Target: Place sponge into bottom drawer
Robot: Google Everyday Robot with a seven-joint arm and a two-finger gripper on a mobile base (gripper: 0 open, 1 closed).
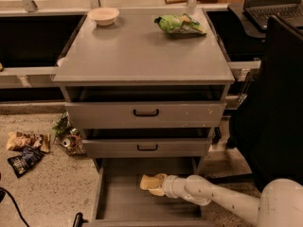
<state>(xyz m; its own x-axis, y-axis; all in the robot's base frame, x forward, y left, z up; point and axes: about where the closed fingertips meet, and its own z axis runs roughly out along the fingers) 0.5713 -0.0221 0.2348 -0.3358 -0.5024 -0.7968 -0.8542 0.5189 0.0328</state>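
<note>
Where the bottom drawer (127,198) gapes, one gripper (160,187) releases one sponge (148,181) inside.

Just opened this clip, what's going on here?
The robot's white arm reaches into the open bottom drawer, the lowest of three in the grey cabinet. Its gripper is low inside that drawer, with the soft yellow rectangular sponge at its tip. The gripper is opening to release the sponge. A green snack bag and a pale bowl sit on the cabinet top.
</note>
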